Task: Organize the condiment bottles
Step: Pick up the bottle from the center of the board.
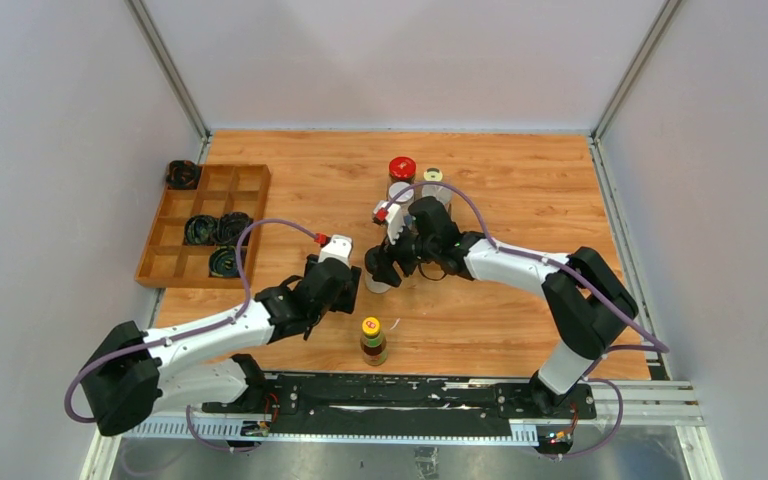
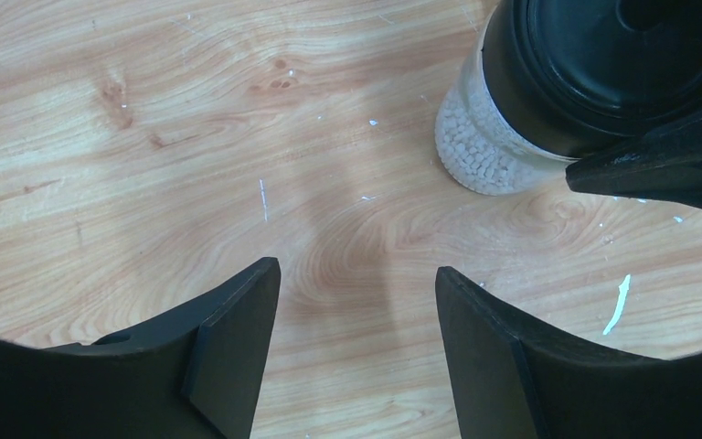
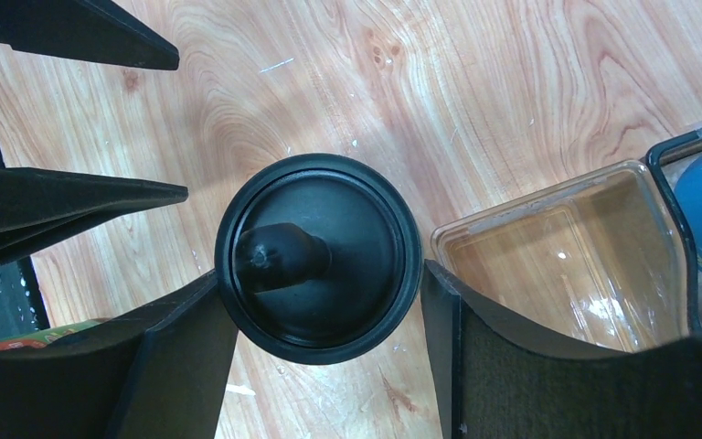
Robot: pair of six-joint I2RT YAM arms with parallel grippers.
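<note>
Top: your right gripper (image 1: 381, 272) clamps the black-capped jar (image 1: 379, 286) mid-table, well off every edge, with open wood toward the wooden tray (image 1: 248, 182). Left wrist: left gripper (image 2: 356, 272) is spread and empty, just beside the jar's white pellets. Right wrist: both fingers (image 3: 183, 357) touch its black cap.

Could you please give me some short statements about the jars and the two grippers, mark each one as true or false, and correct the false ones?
1. The right gripper has a finger against each side of the black-capped jar. True.
2. The left gripper holds the yellow-capped brown sauce bottle. False: it is open and empty, and the bottle stands alone near the front edge of the table.
3. The red-lidded dark jar sits in the wooden tray. False: it stands on the table, and the tray holds black coiled bundles.
4. The black-capped jar contains small white pellets. True.
</note>
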